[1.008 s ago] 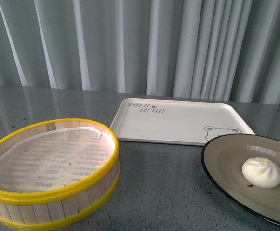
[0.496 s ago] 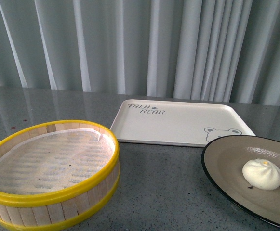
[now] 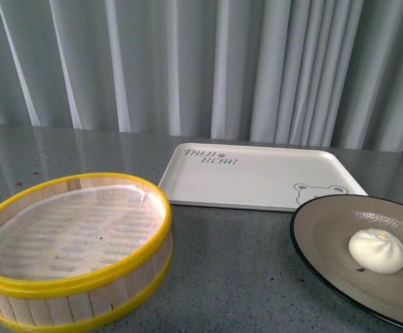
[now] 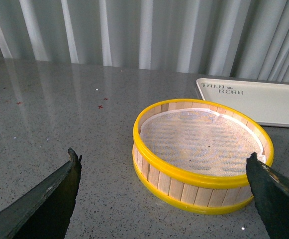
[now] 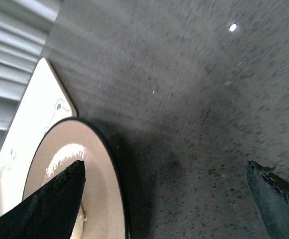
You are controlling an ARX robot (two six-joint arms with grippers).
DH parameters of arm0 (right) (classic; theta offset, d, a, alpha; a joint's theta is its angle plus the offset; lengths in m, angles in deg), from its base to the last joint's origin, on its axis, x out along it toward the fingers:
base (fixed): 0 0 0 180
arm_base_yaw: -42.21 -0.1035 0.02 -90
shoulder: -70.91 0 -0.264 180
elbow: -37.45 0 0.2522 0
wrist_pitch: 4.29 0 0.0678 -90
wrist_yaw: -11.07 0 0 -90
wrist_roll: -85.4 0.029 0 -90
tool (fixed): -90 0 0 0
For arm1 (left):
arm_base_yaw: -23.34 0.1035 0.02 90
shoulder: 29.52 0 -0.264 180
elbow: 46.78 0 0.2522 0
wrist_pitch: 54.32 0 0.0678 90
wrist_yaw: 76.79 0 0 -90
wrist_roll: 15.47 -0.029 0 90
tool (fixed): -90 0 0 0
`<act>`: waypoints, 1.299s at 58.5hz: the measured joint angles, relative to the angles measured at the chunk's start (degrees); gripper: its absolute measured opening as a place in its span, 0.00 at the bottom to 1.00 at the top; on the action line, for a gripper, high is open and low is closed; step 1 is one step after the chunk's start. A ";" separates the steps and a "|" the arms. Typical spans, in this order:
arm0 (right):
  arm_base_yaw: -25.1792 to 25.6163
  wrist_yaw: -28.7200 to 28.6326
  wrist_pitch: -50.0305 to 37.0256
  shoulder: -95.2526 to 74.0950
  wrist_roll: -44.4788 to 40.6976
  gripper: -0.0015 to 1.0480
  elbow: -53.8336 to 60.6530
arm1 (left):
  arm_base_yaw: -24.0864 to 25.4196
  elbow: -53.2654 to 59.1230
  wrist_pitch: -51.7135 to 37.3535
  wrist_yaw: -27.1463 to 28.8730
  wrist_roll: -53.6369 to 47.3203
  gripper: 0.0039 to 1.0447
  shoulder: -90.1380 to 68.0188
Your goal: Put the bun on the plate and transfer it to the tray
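Note:
The white pleated bun [image 3: 377,250] lies on the beige, black-rimmed plate [image 3: 326,236] at the near right of the table. The cream "Taiji Bear" tray [image 3: 256,177] lies just behind the plate and holds nothing. Neither gripper shows in the front view. My right gripper [image 5: 165,167] is open above the grey table beside the plate's rim [image 5: 112,164], with one finger [image 5: 59,199] over the plate; the tray's bear corner [image 5: 35,114] is beyond. The bun is hidden behind that finger. My left gripper [image 4: 164,159] is open and empty in front of the steamer basket.
A yellow-rimmed wooden steamer basket [image 3: 69,250] with a white liner stands at the near left; it also shows in the left wrist view [image 4: 201,149], with the tray's corner [image 4: 263,99] behind it. Grey curtains hang behind the table's far edge.
The picture shifted very slightly about a second ago. The bun, plate, tray and basket stand as before.

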 joint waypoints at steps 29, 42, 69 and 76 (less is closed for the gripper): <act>-2.08 -7.93 -7.37 -6.73 4.44 0.92 -0.57 | 0.00 0.00 0.00 0.02 0.00 0.94 0.00; -3.69 -9.86 -11.23 -10.99 5.64 0.92 -0.39 | 0.00 0.00 0.00 0.00 0.00 0.94 0.00; -7.67 -10.27 -14.08 -15.45 7.58 0.45 -0.98 | 0.00 0.00 0.00 0.02 0.00 0.94 0.00; -7.89 -10.23 -14.14 -15.50 7.63 0.22 -0.98 | 0.00 0.00 0.00 0.02 0.00 0.94 0.00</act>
